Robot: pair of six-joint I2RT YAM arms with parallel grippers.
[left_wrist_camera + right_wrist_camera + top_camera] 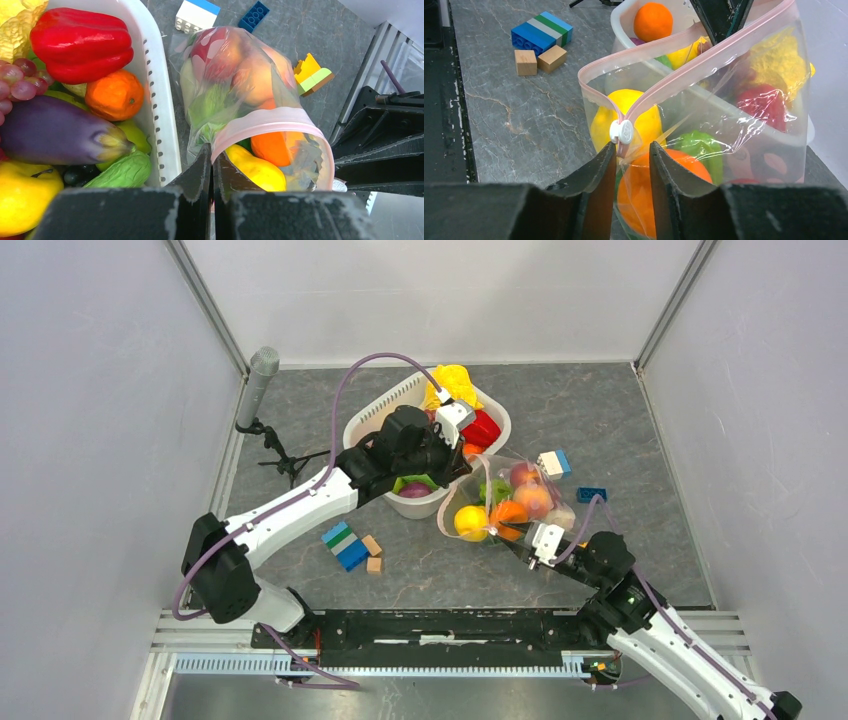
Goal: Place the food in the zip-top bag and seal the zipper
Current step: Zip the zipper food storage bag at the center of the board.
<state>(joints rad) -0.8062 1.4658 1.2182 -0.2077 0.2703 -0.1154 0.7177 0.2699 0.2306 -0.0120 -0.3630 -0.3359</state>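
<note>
The zip-top bag [505, 502] lies right of the white basket [372, 422], with a lemon [470, 521], an orange [509, 512] and other food inside. Its mouth is open. My left gripper [212, 156] is shut on the pink zipper [280, 117] at the end of the mouth next to the basket. My right gripper [632, 150] is narrowly open at the other end, with the white slider [621, 131] just above its fingertips and bag film between them. A red pepper [82, 45], an orange [114, 95] and an eggplant [55, 130] lie in the basket.
Blue and green blocks [345, 545] and wooden cubes [373, 546] lie near the front left. A white-blue block [553, 462] and a blue block [590, 494] lie beyond the bag. A grey microphone [262, 375] stands at the far left. Walls close three sides.
</note>
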